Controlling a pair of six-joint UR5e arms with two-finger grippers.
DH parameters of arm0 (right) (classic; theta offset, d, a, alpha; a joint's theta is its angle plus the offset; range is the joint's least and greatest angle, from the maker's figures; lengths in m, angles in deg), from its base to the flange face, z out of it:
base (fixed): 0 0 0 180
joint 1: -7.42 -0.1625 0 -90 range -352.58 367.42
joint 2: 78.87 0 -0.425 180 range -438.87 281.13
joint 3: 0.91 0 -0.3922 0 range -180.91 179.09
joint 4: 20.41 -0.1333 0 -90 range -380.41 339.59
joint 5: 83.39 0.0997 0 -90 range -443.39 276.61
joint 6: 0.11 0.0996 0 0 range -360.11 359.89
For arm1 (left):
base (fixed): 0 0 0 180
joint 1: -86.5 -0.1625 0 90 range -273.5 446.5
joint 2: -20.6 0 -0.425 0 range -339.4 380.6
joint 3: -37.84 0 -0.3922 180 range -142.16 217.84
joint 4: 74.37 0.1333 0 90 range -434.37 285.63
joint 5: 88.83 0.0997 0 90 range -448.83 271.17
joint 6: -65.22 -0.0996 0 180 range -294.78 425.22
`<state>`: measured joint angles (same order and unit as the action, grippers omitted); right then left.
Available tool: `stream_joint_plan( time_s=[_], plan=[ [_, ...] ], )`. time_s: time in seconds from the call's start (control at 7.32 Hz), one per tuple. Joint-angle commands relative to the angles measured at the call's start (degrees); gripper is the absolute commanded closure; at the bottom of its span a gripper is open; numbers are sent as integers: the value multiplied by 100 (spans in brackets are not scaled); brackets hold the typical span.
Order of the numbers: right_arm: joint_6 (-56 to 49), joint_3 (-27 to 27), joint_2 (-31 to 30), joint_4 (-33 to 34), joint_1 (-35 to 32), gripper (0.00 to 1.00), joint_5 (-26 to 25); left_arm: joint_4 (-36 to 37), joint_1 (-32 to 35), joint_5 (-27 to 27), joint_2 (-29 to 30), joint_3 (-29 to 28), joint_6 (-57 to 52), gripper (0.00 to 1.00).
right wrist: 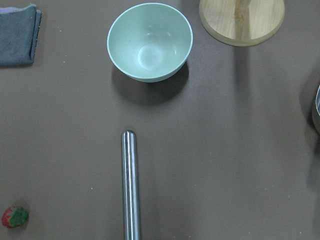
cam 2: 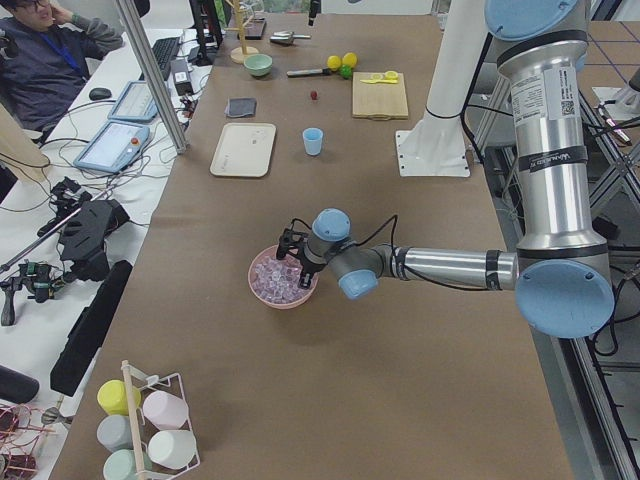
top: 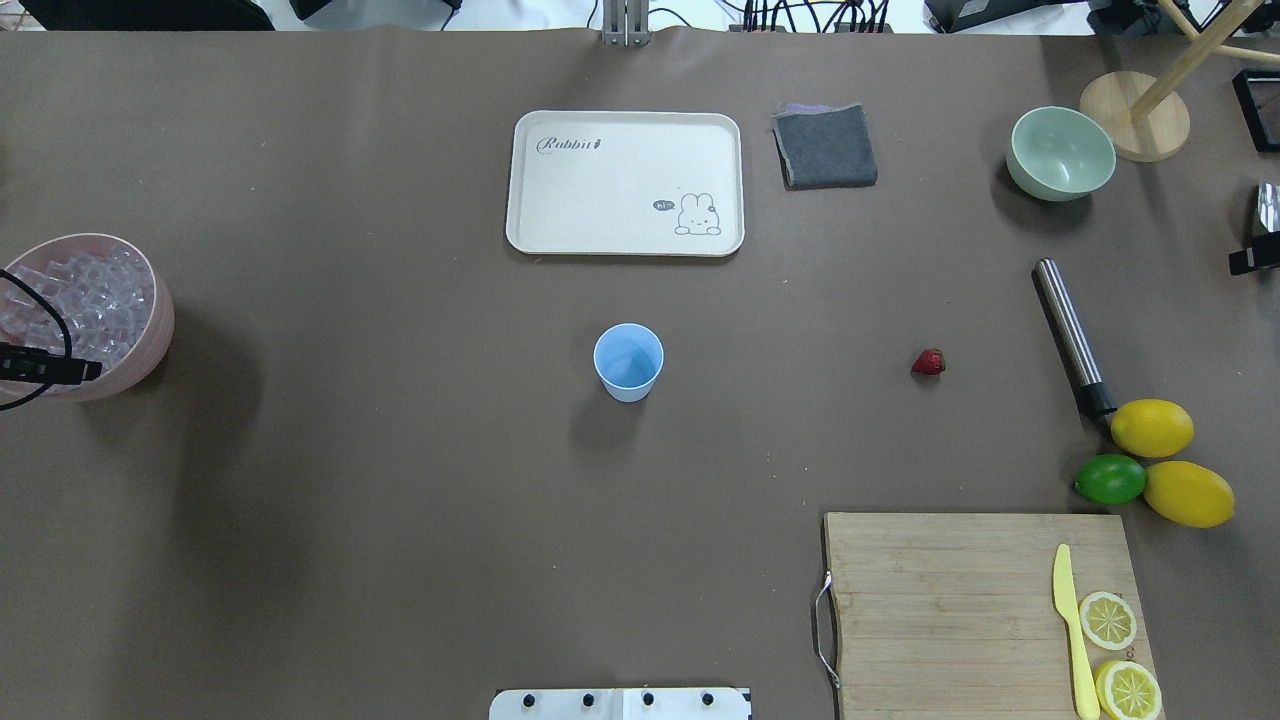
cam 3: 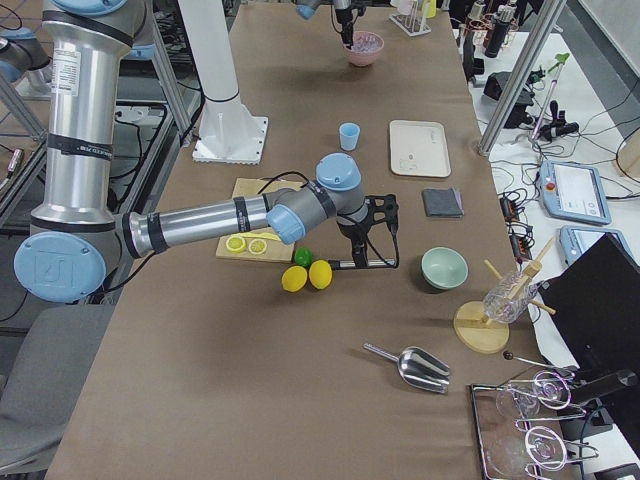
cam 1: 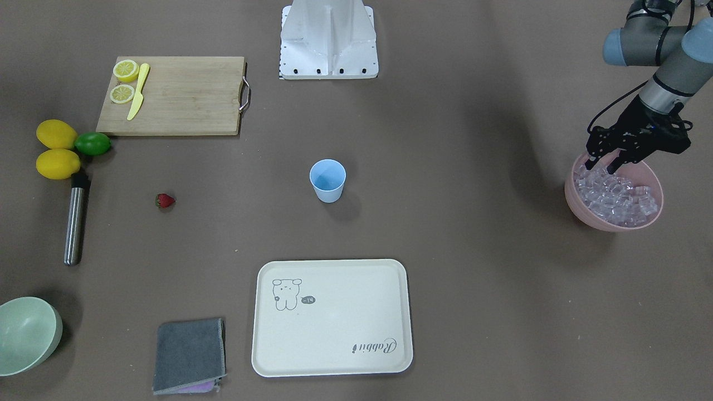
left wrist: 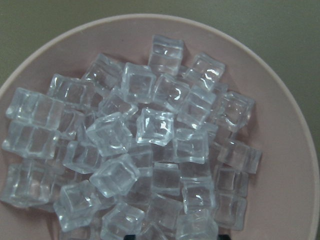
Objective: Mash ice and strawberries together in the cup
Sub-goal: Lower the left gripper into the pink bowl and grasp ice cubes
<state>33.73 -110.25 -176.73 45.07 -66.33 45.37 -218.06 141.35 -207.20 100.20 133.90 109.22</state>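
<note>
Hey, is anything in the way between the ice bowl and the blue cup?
Nothing visible. The left claw is at the ice in the pink bowl, and only bare table lies between it and the cup.

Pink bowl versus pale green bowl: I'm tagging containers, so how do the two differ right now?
The pink bowl is heaped with clear ice cubes; the pale green bowl is empty. The pink bowl sits at the robot's left end of the table, the pale green bowl near its right end. The left gripper, fingers apart, reaches into the pink bowl; nothing reaches into the pale green bowl. Both are round and upright.
</note>
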Motion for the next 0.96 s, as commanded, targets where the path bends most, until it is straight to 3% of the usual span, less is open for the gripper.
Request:
stream_joint_plan(
  time_s=[0.0, 0.41, 0.82],
  plan=[
    [0, 1, 4, 0, 0, 0, 0, -9, 9, -28, 20, 53, 3, 100],
    [9, 1, 13, 0, 0, 0, 0, 26, 305, -421, 142, 133, 3, 100],
    [35, -8, 30, 0, 0, 0, 17, 499, 1044, -809, 1194, 150, 213, 100]
  ],
)
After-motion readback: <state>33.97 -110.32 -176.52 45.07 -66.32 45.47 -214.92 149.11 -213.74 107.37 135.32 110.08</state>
